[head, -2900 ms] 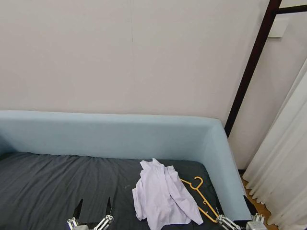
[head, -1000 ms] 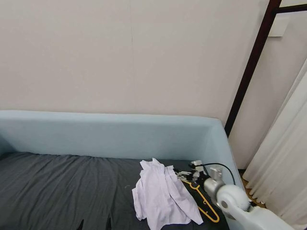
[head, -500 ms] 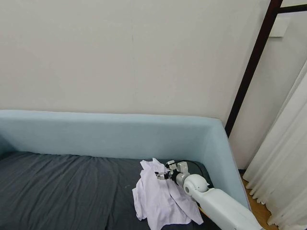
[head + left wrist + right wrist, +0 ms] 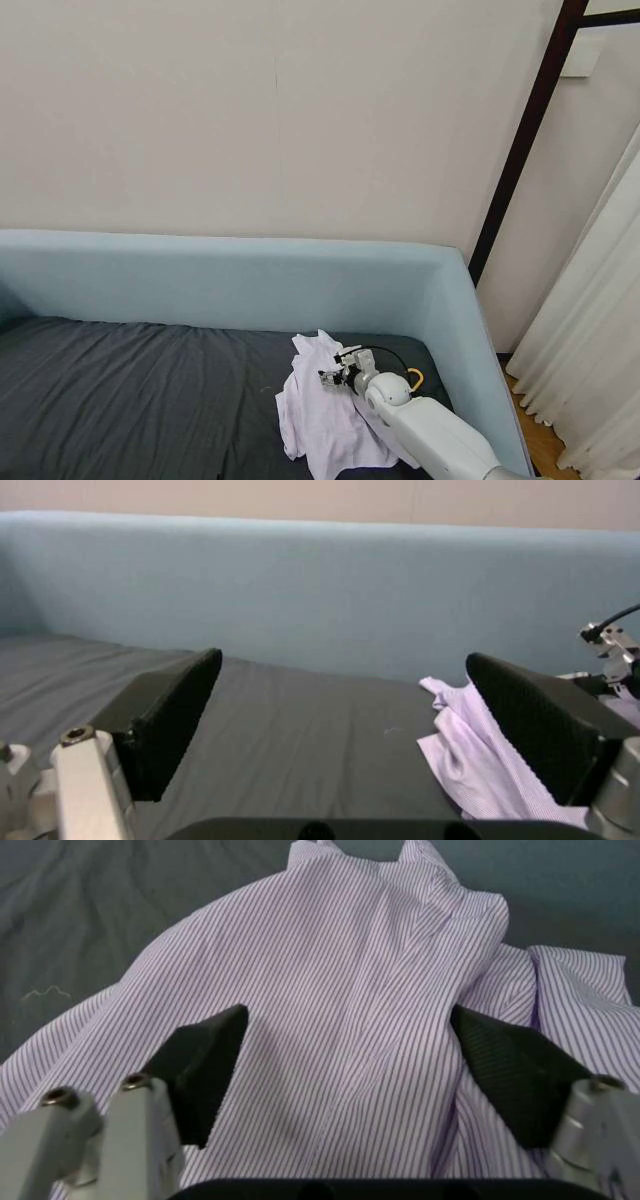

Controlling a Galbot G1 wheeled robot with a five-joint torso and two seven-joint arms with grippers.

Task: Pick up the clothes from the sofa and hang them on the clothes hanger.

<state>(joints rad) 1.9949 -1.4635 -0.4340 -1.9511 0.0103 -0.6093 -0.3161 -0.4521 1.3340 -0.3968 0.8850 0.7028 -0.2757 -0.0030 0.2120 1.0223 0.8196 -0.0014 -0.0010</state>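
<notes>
The shirt [image 4: 335, 420] lies crumpled on the sofa's [image 4: 250, 280] dark seat, at 6 o'clock in the head view. A yellow hanger [image 4: 414, 378] peeks out at its 2 o'clock. The right claw [image 4: 335, 375] hovers over the shirt's upper part, fingers apart, gripping nothing. The left claw [image 4: 345, 664] hangs over bare seat, fingers also apart.

hanger [image 4: 414, 377] mostly hidden behind right arm [image 4: 432, 428], shirt [image 4: 340, 1027] edge cropped

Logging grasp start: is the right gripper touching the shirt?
Cannot tell. In the right wrist view the right gripper is open, fingers spread over the shirt, but neither contact nor a gap shows plainly.
</notes>
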